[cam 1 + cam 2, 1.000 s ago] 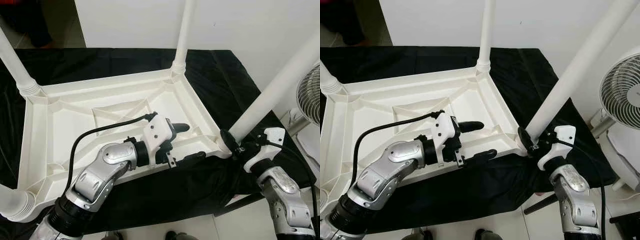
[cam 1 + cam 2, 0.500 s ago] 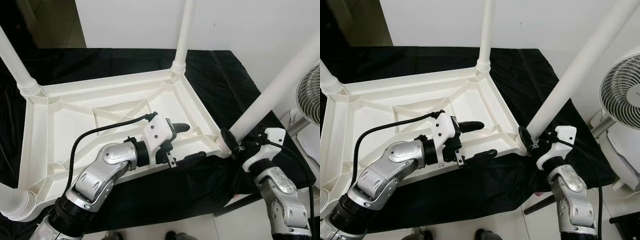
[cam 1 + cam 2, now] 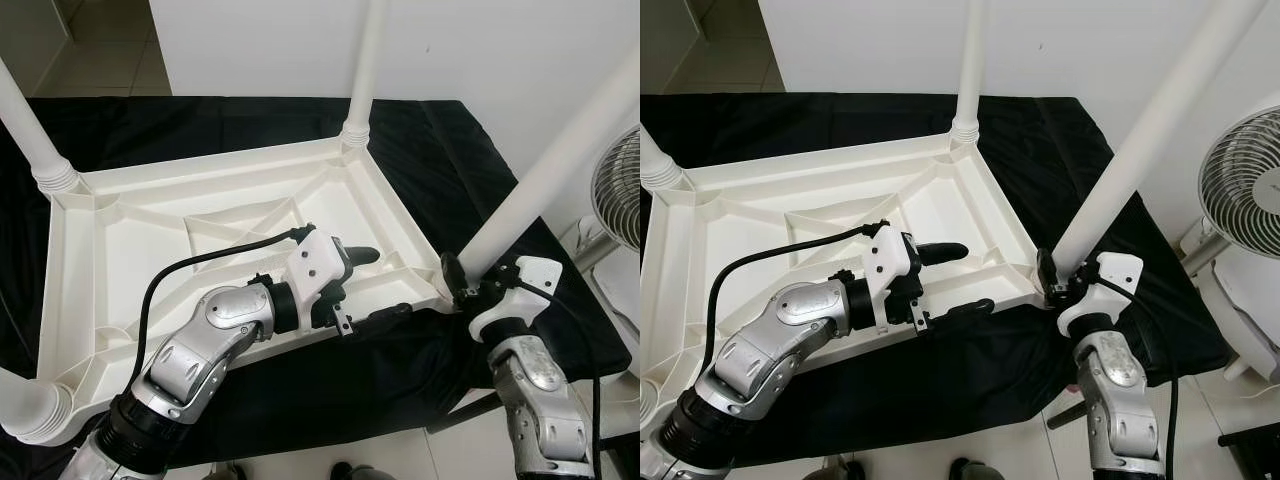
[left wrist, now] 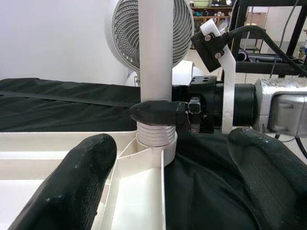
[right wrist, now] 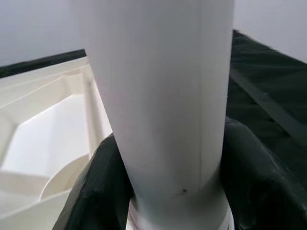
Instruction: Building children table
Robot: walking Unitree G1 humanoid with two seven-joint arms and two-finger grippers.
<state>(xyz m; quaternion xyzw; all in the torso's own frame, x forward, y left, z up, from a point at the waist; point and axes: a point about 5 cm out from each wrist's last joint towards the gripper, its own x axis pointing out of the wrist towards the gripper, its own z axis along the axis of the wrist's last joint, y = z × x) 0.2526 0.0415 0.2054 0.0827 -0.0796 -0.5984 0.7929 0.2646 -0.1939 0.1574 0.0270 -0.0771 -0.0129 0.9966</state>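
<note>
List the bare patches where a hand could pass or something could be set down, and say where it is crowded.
Free: the black cloth behind the upturned white plastic table top, between the two far legs; also its recessed panels on the robot's left. Crowded: the near right corner, where the right gripper clamps the white leg and the left gripper straddles the rim.

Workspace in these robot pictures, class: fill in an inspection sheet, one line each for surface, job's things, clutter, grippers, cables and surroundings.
Surface: black cloth over the work area.
Job's things: white table top lying upside down; four white legs upright at its corners, including the near-right leg.
Clutter: nothing seen.
Grippers: left gripper open over the table top's near rim; right gripper shut on the near-right leg's base.
Cables: black cable along the left arm.
Surroundings: white wall, fan, tiled floor.
</note>
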